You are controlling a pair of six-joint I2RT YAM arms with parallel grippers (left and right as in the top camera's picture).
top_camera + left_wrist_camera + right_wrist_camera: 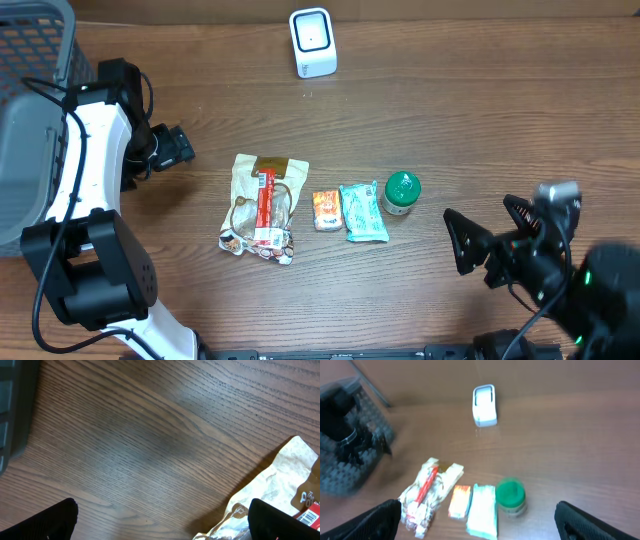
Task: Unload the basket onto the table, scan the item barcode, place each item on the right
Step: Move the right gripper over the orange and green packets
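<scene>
Black fingertips of the left gripper (165, 527) fill the bottom corners of the left wrist view, spread wide with nothing between them but the wooden table (150, 435) and the edge of a snack bag. The right gripper (475, 205) is spread just as wide and empty, at the right side of the table, its fingers pointing toward the row of items.

At the left edge sits a grey mesh basket (35, 45). It is partly cut off by the frame and partly covered by the left arm, so its contents cannot be made out.

Four items lie in a row at the middle of the table, between the two grippers. Leftmost is a beige snack bag (245, 200), its long axis running from the far edge toward the near edge, slightly tilted. A red label strip runs along that same axis, and in the left wrist view a barcode (311, 517) on the strip faces up. Just beside the bag lies a small orange packet (326, 210), then a teal packet (363, 212) lying lengthwise the same way. A green-lidded jar (401, 192) stands upright just beside it, lid on.

A white scanner (313, 42) stands near the far edge, well apart from the row.
</scene>
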